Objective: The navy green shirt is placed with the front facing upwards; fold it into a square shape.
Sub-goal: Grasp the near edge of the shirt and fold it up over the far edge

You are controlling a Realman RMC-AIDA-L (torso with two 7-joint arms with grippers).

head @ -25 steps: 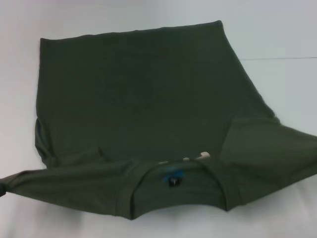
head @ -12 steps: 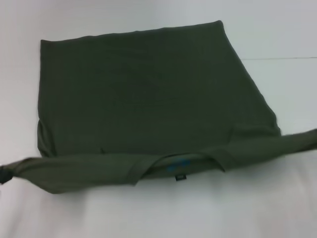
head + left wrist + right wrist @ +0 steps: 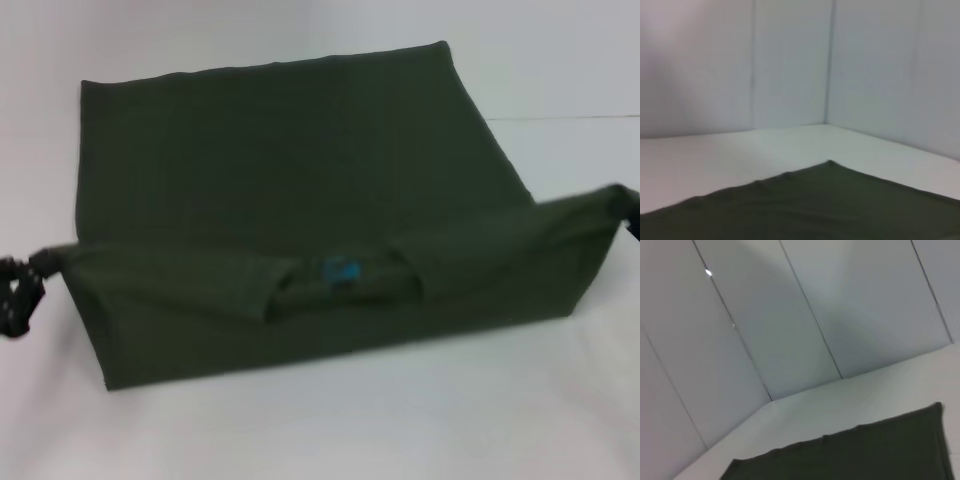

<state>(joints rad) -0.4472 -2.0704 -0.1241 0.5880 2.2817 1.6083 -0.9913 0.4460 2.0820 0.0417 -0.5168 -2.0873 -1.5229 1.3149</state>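
The navy green shirt (image 3: pixel 280 170) lies on the white table (image 3: pixel 320 420), its far hem flat. The collar end is raised off the table and stretched taut between both arms, forming a hanging fold. The round collar (image 3: pixel 345 285) with blue label print (image 3: pixel 342 270) faces me at mid-span. My left gripper (image 3: pixel 22 290) is shut on the shirt's left shoulder corner at the left edge of the head view. My right gripper (image 3: pixel 632 212) shows only partly at the right edge, holding the right corner. Both wrist views show flat shirt cloth (image 3: pixel 830 205) (image 3: pixel 865 455) below, without fingers.
White walls (image 3: pixel 790 65) close in the table at the back, meeting in a corner beyond the shirt's far hem. Bare white tabletop surrounds the shirt on the near side and to the right (image 3: pixel 580 150).
Both grippers have sunk slightly and moved away from me with the shirt's shoulder corners. The collar edge is still off the table and now hangs as a taut fold over the shirt's body.
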